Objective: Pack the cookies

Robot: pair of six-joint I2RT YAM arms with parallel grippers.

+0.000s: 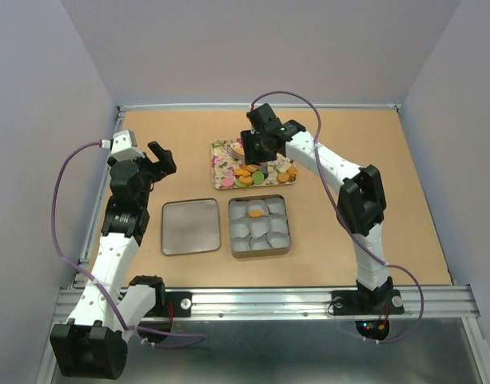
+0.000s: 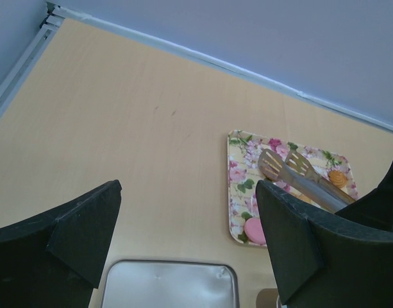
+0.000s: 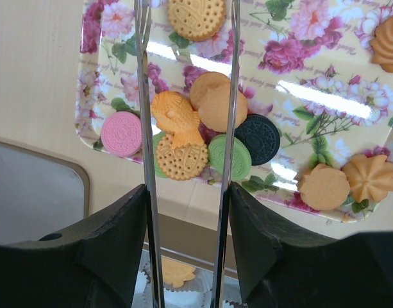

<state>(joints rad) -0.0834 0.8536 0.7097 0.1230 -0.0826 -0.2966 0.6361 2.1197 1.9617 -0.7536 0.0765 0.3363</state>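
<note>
The cookies (image 1: pixel 256 172) lie in a pile on a floral tray (image 1: pixel 223 156); in the right wrist view the pile (image 3: pixel 183 138) holds orange, green, pink and dark discs. My right gripper (image 1: pixel 259 146) is shut on metal tongs (image 3: pixel 145 128) and holds them above the pile, the tong arms spread round the orange cookies (image 3: pixel 188 205). One orange cookie (image 1: pixel 256 212) sits in a paper cup of the open tin (image 1: pixel 231 228). My left gripper (image 1: pixel 161 160) is open and empty, raised over the table left of the tray (image 2: pixel 190 212).
The tin's lid (image 1: pixel 191 226) lies flat left of the tin and shows under the left gripper (image 2: pixel 167 285). The tray (image 2: pixel 238 192) and the tongs (image 2: pixel 292 173) show in the left wrist view. Walls close the table's back and sides.
</note>
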